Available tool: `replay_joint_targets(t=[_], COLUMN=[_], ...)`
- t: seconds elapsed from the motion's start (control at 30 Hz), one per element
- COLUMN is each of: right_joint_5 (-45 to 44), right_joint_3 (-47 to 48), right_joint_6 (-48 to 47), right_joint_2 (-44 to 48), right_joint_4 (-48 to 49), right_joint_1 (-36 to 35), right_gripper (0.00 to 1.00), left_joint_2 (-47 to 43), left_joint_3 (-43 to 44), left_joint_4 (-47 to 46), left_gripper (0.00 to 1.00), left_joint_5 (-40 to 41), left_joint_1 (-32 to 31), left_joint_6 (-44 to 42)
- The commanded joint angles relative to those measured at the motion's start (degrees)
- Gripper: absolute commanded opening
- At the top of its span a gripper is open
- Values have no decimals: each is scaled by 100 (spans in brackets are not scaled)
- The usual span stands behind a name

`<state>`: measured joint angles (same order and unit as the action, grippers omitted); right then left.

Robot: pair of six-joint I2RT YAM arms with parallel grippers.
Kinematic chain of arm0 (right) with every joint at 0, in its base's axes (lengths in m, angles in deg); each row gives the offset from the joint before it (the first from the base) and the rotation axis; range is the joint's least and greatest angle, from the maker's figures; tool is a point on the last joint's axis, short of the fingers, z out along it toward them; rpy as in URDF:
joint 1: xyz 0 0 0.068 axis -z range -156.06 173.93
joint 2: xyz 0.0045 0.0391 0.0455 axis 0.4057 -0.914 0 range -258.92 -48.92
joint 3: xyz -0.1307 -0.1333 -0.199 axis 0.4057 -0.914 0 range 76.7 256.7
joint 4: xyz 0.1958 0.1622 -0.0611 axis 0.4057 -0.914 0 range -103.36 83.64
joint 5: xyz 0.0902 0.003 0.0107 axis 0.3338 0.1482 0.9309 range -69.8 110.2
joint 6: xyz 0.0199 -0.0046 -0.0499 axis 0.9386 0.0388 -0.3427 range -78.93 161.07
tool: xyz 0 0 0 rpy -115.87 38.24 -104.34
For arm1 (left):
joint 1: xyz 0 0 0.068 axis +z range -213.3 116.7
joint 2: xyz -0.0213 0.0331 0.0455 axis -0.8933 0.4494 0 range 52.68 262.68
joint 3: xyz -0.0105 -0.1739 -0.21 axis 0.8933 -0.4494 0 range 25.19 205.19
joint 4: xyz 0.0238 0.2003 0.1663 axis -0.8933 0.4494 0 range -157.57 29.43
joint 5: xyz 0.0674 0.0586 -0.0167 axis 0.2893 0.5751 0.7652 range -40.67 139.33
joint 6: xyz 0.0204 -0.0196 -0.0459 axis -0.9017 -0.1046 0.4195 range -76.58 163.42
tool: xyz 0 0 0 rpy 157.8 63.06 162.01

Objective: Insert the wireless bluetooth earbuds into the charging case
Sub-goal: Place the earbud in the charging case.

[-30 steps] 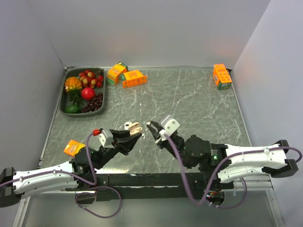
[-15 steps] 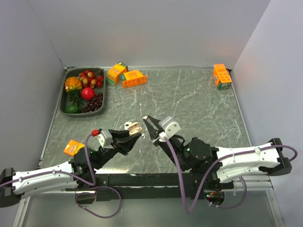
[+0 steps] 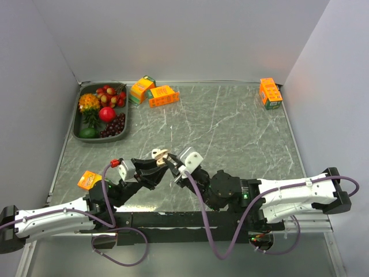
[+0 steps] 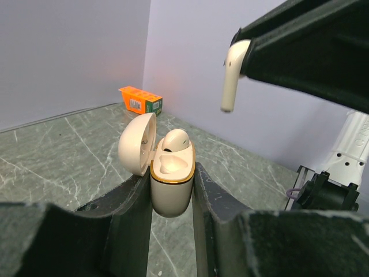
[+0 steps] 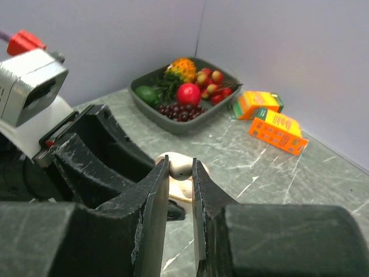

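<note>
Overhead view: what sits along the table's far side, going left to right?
Dark grey plastic tray of fruit → small orange-and-green cardboard box → flat orange cardboard box → lone orange-and-green carton near the right corner.

Just beyond the right gripper [image 5: 180, 161], its own fingers [image 5: 151, 202] cover most of the charging case [image 5: 181, 173]; only a pale strip shows between them

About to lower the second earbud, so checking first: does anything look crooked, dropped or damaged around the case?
Nothing stands out. The case sits upright in the left gripper, lid open, one earbud seated; the right gripper holds the other earbud stem down.
</note>
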<state>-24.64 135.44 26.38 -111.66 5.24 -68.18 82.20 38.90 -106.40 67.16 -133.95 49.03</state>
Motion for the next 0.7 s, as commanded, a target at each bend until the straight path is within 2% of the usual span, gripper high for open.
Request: replay_joint_targets(t=[0.0, 0.67], right_joint_5=[177, -174], right_joint_3=[357, 401], right_joint_6=[239, 494], right_joint_2=[-141, -485], right_joint_4=[-157, -290], right_joint_1=[-52, 97], right_gripper=[0, 0], left_joint_2=[45, 28], left_joint_3=[26, 61], left_joint_4=[-336, -239], left_gripper=[1, 1], left_joint_5=[-112, -139], left_joint_1=[-36, -28], left_joint_6=[-7, 116])
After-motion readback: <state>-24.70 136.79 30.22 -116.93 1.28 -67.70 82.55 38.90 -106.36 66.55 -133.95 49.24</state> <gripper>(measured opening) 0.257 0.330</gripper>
